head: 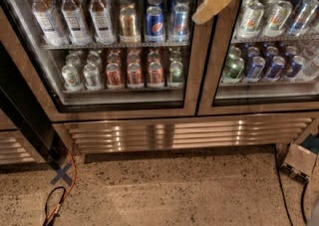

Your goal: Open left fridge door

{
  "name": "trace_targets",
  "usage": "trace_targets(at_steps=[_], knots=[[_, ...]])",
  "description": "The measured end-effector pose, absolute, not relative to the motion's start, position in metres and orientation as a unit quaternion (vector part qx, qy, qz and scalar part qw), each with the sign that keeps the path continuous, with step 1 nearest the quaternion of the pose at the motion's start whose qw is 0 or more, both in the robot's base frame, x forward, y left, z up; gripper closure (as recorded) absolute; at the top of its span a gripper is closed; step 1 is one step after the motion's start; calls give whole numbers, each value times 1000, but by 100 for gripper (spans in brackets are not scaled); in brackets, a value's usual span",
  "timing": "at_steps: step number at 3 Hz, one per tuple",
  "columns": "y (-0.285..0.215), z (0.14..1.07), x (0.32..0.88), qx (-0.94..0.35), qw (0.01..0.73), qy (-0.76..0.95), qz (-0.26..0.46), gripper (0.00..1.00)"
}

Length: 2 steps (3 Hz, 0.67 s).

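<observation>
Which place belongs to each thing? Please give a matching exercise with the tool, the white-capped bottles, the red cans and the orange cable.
1 tool; 2 white-capped bottles; 3 red cans; 4 orange cable
A floor, lower left; B lower shelf behind left fridge door; C upper shelf, left end; D top, before the frame between the doors
Pairs: 1-D, 2-C, 3-B, 4-A

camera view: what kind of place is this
Probably a shop or office break area with a commercial drinks fridge: the left fridge door and matching right door show shelved bottles and cans, above a speckled floor. The gripper hangs at top, before the frame between them.
</observation>
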<state>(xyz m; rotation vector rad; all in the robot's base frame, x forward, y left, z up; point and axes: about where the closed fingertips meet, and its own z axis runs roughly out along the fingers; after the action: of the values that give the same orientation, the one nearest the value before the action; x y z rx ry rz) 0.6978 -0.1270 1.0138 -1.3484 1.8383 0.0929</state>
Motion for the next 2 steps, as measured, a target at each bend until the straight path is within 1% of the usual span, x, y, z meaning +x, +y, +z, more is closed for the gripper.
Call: trace_targets(at_steps=[2], knots=[[-127, 1009, 698, -549, 411, 726, 46, 0]])
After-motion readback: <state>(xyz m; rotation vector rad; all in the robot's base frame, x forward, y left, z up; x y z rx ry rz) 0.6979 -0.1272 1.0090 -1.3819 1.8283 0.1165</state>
